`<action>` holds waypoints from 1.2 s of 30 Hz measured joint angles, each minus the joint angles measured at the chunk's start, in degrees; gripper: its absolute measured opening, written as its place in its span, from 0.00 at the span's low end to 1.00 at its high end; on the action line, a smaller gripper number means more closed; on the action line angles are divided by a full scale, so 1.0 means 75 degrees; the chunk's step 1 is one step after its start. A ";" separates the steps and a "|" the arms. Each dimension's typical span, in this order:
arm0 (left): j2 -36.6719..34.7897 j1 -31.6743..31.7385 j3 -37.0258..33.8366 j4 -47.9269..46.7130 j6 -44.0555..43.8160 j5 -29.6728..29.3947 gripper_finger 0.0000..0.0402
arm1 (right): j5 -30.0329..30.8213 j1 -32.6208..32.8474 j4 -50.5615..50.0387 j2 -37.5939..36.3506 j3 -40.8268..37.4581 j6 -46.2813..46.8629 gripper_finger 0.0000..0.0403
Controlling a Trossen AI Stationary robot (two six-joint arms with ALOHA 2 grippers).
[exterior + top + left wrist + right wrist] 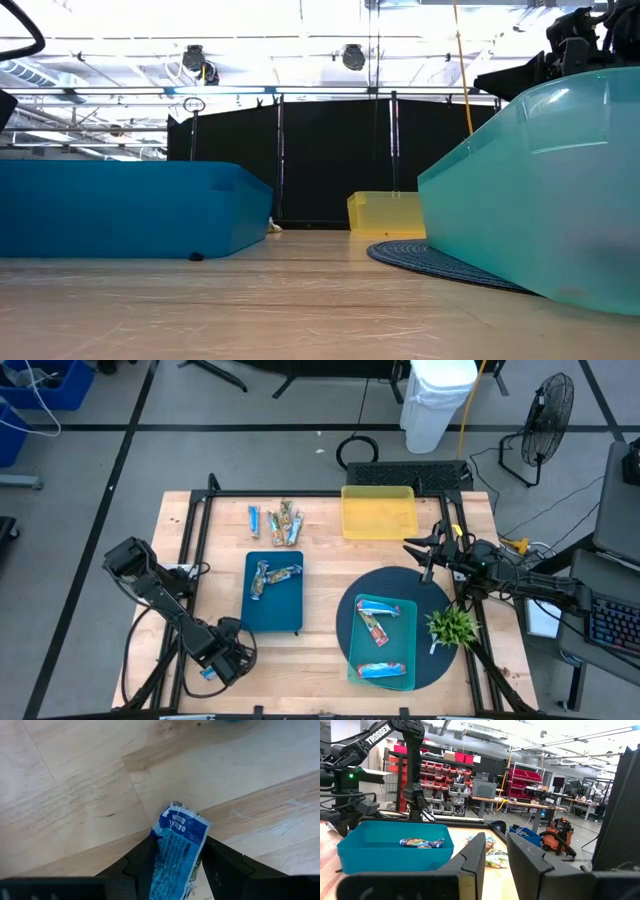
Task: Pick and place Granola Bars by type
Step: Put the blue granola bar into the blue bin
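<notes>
Your left gripper pinches a shiny blue-wrapped granola bar mid-length; the light, crinkly, slippery wrapper demands a firm central grip.

Grey floor crossed by dark tape lines fills the top of the high view, with a white plastic bin at upper centre-right, a black round floor fan at upper right and blue plastic crates at upper left. The low view shows a black curtain backdrop at centre beneath a bright white ceiling. The right wrist view holds red storage-bin shelving at centre left and a grey workbench at centre.
</notes>
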 joint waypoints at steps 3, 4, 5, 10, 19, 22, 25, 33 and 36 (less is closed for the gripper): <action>0.0007 -0.0003 -0.0002 -0.0006 0.0003 -0.0034 0.40 | 0.0000 0.0001 0.0000 -0.0001 0.0000 0.0003 0.18; 0.0007 -0.0003 -0.0003 -0.0006 0.0003 -0.0034 0.40 | 0.0000 0.0001 0.0003 0.0002 0.0000 0.0003 0.18; 0.0007 -0.0003 -0.0003 -0.0006 0.0003 -0.0039 0.40 | 0.0000 0.0001 0.0000 0.0002 0.0000 0.0001 0.18; 0.0010 -0.0003 -0.0006 -0.0009 0.0012 -0.0054 0.40 | 0.0000 0.0000 0.0000 0.0002 0.0000 0.0001 0.18; 0.0012 -0.0003 -0.0006 -0.0054 0.0026 -0.0062 0.40 | 0.0000 0.0000 0.0001 0.0002 0.0000 0.0003 0.18; 0.0012 -0.0003 -0.0012 -0.0061 0.0026 -0.0054 0.36 | 0.0000 0.0001 0.0000 0.0002 0.0000 0.0003 0.18; 0.0012 -0.0005 -0.0015 -0.0083 0.0026 -0.0051 0.27 | 0.0000 0.0001 0.0002 0.0002 0.0000 0.0000 0.18; 0.0012 0.0000 -0.0015 -0.0076 0.0026 -0.0112 0.04 | 0.0000 -0.0002 0.0003 0.0002 0.0000 0.0000 0.18; 0.0012 0.0000 -0.0015 -0.0065 0.0026 -0.0109 0.07 | 0.0000 0.0001 0.0003 0.0001 0.0000 0.0003 0.18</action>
